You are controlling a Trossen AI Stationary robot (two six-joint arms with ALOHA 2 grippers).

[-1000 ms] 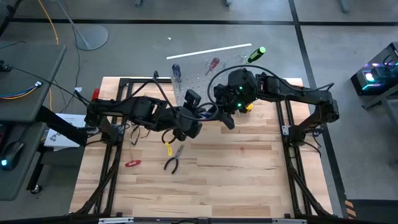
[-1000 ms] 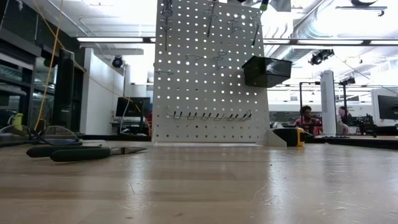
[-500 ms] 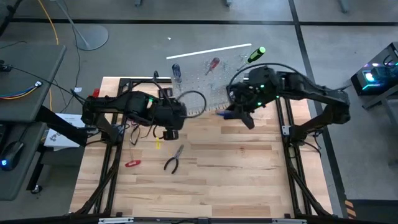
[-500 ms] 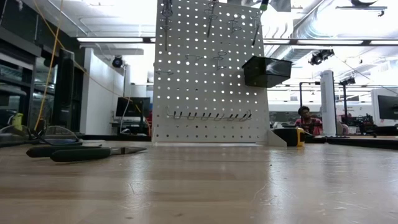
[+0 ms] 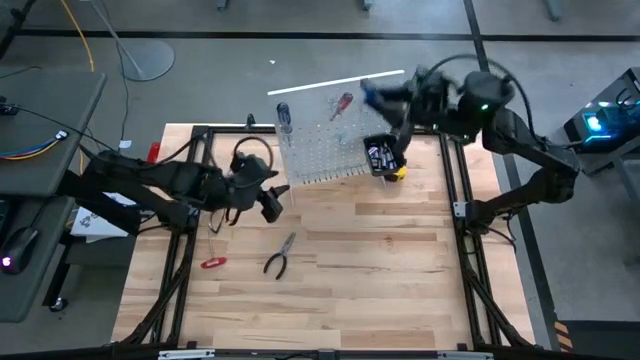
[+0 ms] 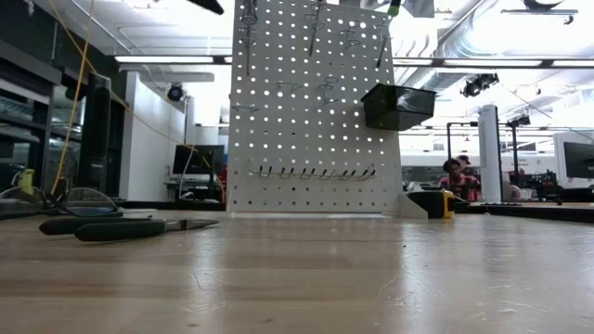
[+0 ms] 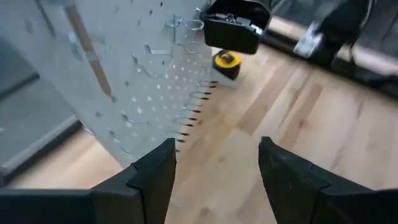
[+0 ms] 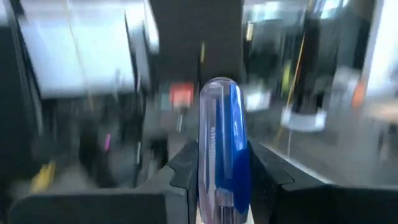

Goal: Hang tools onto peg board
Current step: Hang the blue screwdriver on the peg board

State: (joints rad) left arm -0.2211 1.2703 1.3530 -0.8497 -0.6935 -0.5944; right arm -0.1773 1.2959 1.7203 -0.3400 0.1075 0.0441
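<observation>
The blue-handled screwdriver [image 8: 222, 149] sat clamped between my right end effector's [image 8: 217, 171] fingers, its clear-blue handle end facing the wrist camera; from above I saw that end effector [image 5: 385, 92] raised near the top edge of the peg board [image 5: 325, 140], beyond the worktop's far side. The peg board stood upright at the back of the worktop [image 5: 380, 270], already carrying a blue screwdriver [image 5: 284, 116], a red one [image 5: 342, 103] and a green-black one [image 5: 412, 88] along its top, with the black bin [image 5: 378, 156] on its face and the yellow tape measure [image 5: 399, 172] just beside its foot. My left end effector [image 5: 270, 204] hung over the worktop's left part, fingers half open and holding nothing. Dark-handled pliers [image 5: 280, 254] and a red T-handled hex key lay flat on the wood, nearer me than the left arm.
</observation>
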